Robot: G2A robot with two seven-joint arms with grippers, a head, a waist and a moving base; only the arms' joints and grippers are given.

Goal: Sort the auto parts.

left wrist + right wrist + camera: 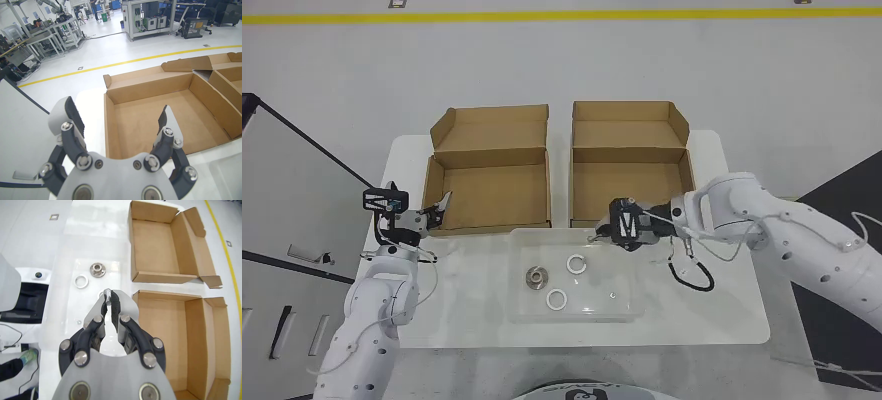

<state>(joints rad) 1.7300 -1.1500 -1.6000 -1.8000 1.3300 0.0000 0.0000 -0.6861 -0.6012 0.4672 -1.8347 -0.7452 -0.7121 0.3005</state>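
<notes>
Steel-grey and threaded, with a hexagonal head, the bolt (108,296) is hanging in the air, pinched along its shank between the ribbed black pads of the right gripper (108,298), whose fingers are pressing together on it. It is hovering over the far edge of the clear plastic tray (627,275), just in front of the right cardboard box (632,185).

Below it in the tray, one white ring (576,264) is lying flat. A round metal flanged hub (97,269) with a raised centre bore is sitting farther toward the left side, and a second white ring (81,281) is lying near it, the two apart. A tiny metal piece (78,322) is resting by itself toward the tray's right end.

Both boxes are standing open, plain brown corrugated board with flaps folded back, side by side behind the tray on the glossy white table (462,300).

Over the left cardboard box (162,117), at its front left corner, the left gripper (119,115) is hovering with its fingers spread wide and nothing between them.
</notes>
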